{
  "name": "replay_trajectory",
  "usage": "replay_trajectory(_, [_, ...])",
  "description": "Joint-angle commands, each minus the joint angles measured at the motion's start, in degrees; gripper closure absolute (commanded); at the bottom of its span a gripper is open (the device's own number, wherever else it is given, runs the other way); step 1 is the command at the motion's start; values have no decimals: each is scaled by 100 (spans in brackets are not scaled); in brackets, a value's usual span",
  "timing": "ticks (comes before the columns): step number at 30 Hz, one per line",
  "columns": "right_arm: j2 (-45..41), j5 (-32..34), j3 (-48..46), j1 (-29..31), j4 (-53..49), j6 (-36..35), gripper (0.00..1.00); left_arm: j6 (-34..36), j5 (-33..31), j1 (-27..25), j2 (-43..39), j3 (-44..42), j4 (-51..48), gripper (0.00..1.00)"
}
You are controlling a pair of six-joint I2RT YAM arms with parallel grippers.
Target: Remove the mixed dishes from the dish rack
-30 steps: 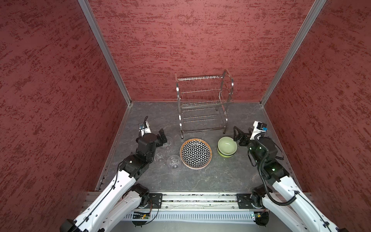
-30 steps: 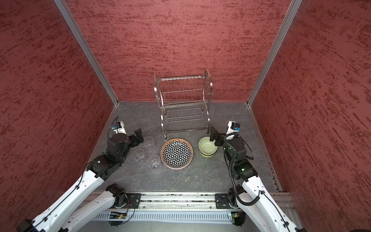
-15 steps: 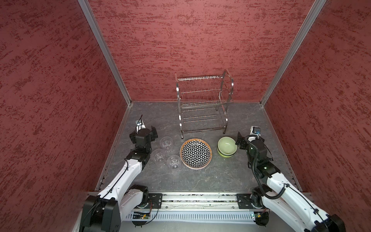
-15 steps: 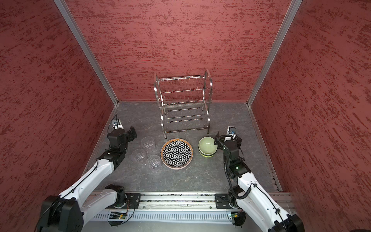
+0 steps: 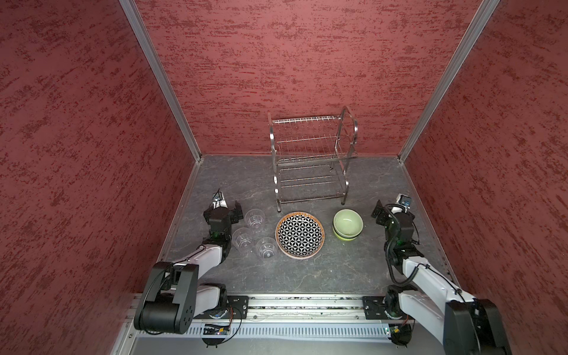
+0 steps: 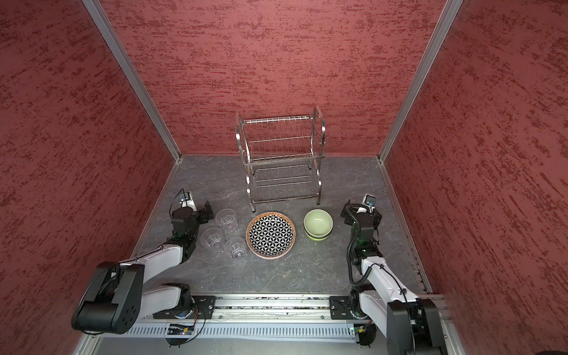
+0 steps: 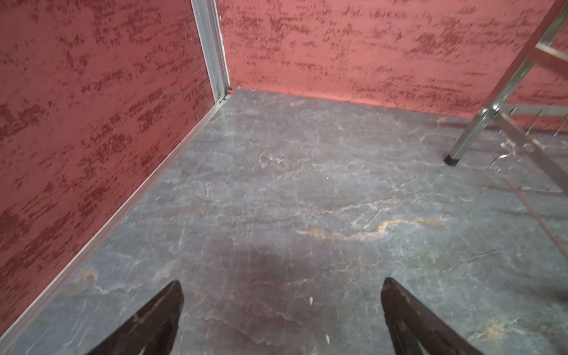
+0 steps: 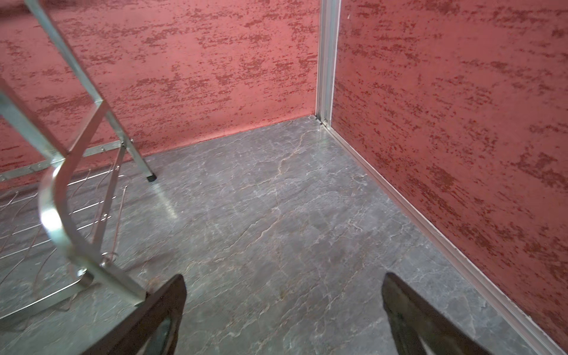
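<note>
The dish rack [image 5: 310,159] [image 6: 282,159] stands at the back of the floor with nothing on either tier. In front of it, in both top views, are three clear tumblers [image 5: 255,218] [image 6: 226,218], the black-and-white plate [image 5: 299,235] [image 6: 270,235] and a pale green bowl stacked on a lime one [image 5: 348,222] [image 6: 318,222]. My left gripper [image 5: 222,211] [image 6: 192,212] [image 7: 282,295] stands open and empty just left of the tumblers. My right gripper [image 5: 392,212] [image 6: 362,213] [image 8: 282,292] is open and empty to the right of the bowls. A rack leg [image 7: 498,101] [image 8: 61,196] shows in each wrist view.
Red textured walls [image 5: 76,153] close in the left, back and right sides. A metal rail [image 5: 292,302] runs along the front edge between the two arm bases. Grey stone floor [image 5: 307,276] lies between the dishes and the rail.
Both arms have folded back toward the front rail. The left gripper drew left away from the tumblers; the right gripper drew right away from the bowls. Dishes have not moved.
</note>
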Motion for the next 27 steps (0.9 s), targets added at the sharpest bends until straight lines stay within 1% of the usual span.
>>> replay_trajectory(1, [360, -474, -270, -283, 1119, 156, 1, 121, 423, 153, 159, -22, 790, 1])
replay_trajectory(4, [719, -666, -388, -409, 1567, 149, 1, 112, 884, 273, 352, -49, 1165, 0])
replay_trajectory(5, [727, -727, -355, -417, 1496, 143, 1, 154, 1054, 293, 435, -53, 1285, 0])
replay_trajectory(7, [802, -743, -461, -446, 1878, 124, 1, 239, 1139, 302, 648, -40, 1505, 1])
replay_trajectory(10, [1076, -703, -378, -531, 2136, 130, 1, 253, 1190, 327, 876, -74, 1785, 0])
replay_trajectory(16, [1740, -1178, -198, -661, 2909, -121, 1, 296, 1624, 421, 1601, -131, 2592, 0])
replay_trajectory(17, [1817, -1174, -208, -670, 3045, -166, 1, 341, 1676, 416, 1639, -123, 2627, 0])
replay_trajectory(18, [1940, -1158, -277, -687, 3299, -174, 1, 329, 1707, 421, 1572, -107, 2459, 1])
replay_trajectory(20, [2318, -1232, -500, -744, 4108, -158, 1, 381, 1845, 434, 1617, -51, 2445, 0])
replay_trajectory(21, [2450, -1283, -572, -764, 4412, -155, 1, 416, 1945, 434, 1619, -44, 2424, 1])
replay_trajectory(22, [2787, -1344, -634, -776, 4744, -159, 1, 428, 2013, 445, 1594, -29, 2354, 0])
replay_trajectory(24, [3116, -1469, -698, -780, 5230, -193, 1, 429, 2103, 465, 1614, -81, 2493, 0])
replay_trajectory(26, [2967, -1547, -593, -788, 4813, -212, 1, 398, 2041, 469, 1597, -51, 2388, 1])
replay_trajectory(27, [3035, -1642, -523, -784, 4811, -243, 1, 361, 1983, 478, 1597, 7, 2295, 1])
